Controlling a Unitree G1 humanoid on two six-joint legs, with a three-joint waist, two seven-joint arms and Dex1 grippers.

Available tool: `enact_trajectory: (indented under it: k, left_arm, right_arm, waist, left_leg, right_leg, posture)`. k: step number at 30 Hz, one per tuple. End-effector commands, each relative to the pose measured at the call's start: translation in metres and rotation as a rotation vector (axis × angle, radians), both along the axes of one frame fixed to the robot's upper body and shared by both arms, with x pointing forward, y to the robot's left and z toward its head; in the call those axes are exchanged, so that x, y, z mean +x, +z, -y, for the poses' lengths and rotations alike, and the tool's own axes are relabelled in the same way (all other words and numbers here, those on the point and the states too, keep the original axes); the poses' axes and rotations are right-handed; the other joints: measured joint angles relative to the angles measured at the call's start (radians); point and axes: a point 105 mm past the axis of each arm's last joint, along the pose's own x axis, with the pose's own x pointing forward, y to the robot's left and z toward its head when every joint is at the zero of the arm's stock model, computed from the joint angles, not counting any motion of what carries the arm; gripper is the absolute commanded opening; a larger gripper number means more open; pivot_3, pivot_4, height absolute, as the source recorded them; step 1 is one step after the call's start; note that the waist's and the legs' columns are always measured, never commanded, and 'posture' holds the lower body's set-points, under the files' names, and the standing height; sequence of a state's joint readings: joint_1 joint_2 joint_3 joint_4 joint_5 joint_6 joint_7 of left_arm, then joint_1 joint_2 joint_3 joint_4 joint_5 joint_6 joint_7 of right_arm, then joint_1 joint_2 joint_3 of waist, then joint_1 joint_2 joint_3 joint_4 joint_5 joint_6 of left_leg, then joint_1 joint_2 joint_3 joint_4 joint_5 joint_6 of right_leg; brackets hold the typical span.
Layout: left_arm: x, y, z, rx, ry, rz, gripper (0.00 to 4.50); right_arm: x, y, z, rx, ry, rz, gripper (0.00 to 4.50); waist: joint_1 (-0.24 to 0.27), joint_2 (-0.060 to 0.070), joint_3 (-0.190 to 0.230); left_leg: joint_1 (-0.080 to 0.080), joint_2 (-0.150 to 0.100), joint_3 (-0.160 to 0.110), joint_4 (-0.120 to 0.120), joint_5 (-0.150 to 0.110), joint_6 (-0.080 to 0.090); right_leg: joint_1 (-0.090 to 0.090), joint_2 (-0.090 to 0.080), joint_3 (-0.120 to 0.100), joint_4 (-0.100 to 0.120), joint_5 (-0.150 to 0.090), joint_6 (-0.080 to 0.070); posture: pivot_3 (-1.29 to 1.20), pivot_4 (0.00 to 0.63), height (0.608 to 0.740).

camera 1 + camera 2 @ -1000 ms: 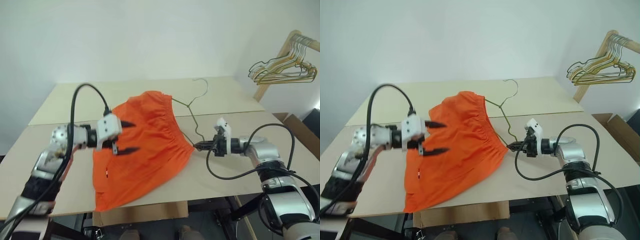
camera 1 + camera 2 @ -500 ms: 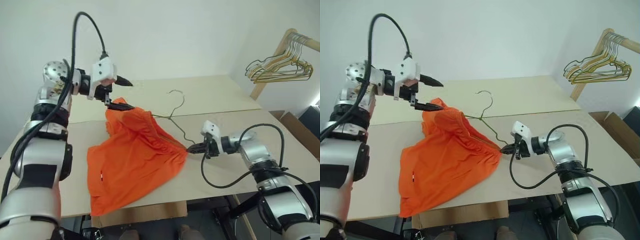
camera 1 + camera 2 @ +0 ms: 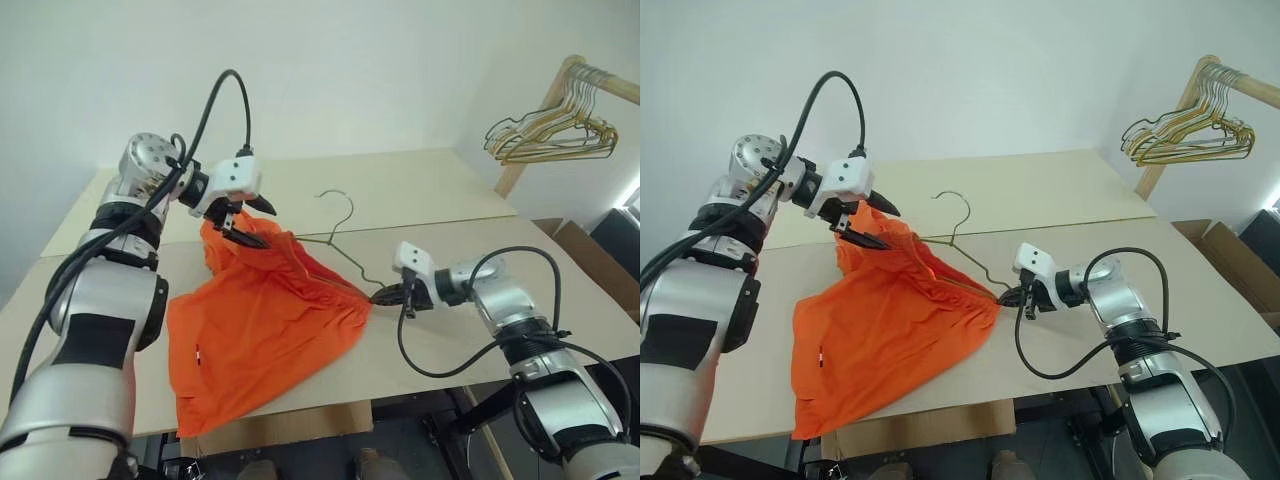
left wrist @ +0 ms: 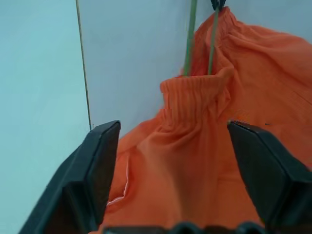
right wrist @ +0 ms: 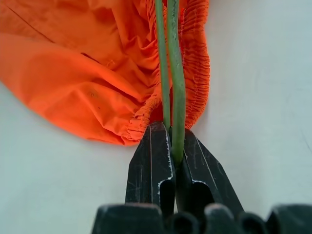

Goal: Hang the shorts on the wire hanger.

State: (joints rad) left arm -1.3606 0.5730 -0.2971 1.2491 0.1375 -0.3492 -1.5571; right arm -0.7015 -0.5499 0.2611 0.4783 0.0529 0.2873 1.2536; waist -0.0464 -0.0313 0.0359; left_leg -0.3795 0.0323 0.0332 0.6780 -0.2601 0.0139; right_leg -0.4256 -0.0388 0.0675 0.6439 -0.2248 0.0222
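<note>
So the shorts (image 3: 262,330) are sprawled on the table (image 3: 450,200), one waistband corner bunched up on the hanger (image 3: 340,236).
Left gripper (image 3: 250,223) sits at that raised corner, fingers spread apart and not pinching anything yet; right gripper (image 3: 385,295) is clamped on the hanger's other corner, right beside the waistband.

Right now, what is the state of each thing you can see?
shorts: on table, waistband bunched over hanger
wire hanger: one end inside waistband, hook free
left pincer: open, at raised waistband
right pincer: shut on wire hanger
spare hangers: hanging on rack
</note>
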Motion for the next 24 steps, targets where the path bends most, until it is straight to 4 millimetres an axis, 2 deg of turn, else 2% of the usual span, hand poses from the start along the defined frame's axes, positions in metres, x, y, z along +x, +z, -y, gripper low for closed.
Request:
enact_trajectory:
  k: [1, 16, 19, 23, 24]
  left_arm:
    - [0.003, 0.009, 0.004, 0.046, -0.013, 0.039, 2.72]
    - [0.005, -0.008, 0.012, 0.075, 0.003, 0.002, 2.72]
    - [0.005, -0.012, 0.01, 0.089, 0.011, -0.004, 2.16]
    - [0.005, -0.012, 0.01, 0.085, 0.015, -0.018, 0.78]
    - [0.005, -0.013, 0.009, 0.087, 0.016, -0.017, 0.57]
  right_arm:
    - [0.006, 0.022, -0.007, 0.01, 0.032, 0.094, 0.0]
    - [0.003, 0.033, -0.013, 0.027, 0.063, 0.148, 0.0]
    - [0.002, 0.035, -0.015, 0.036, 0.068, 0.149, 0.0]
    - [0.003, 0.036, -0.015, 0.041, 0.068, 0.155, 0.0]
    - [0.003, 0.037, -0.016, 0.043, 0.07, 0.161, 0.0]
  waist:
    - [-0.001, 0.0, 0.0]
    - [-0.018, 0.0, 0.0]
    - [-0.023, 0.0, 0.0]
    - [-0.026, 0.0, 0.0]
    - [-0.026, 0.0, 0.0]
  left_leg:
    - [0.0, 0.0, 0.0, 0.0, 0.0, 0.0]
    - [-0.001, 0.0, 0.0, 0.001, 0.0, 0.001]
    - [-0.001, 0.0, 0.0, 0.001, 0.0, 0.001]
    - [0.0, 0.0, -0.001, 0.001, 0.0, 0.001]
    - [0.0, 0.0, -0.001, 0.001, 0.0, 0.001]
  right_leg:
    - [0.0, 0.0, 0.0, 0.0, 0.0, 0.0]
    - [0.0, 0.0, 0.0, 0.0, 0.0, 0.0]
    - [0.0, 0.0, 0.0, 0.0, 0.0, 0.0]
    - [0.0, 0.0, 0.0, 0.001, 0.0, 0.0]
    - [0.0, 0.0, 0.0, 0.001, 0.0, 0.0]
  posture:
    - [-0.01, 0.0, 0.74]
    - [-0.03, 0.0, 0.74]
    - [-0.02, 0.0, 0.74]
    - [-0.02, 0.0, 0.74]
    - [-0.02, 0.0, 0.74]
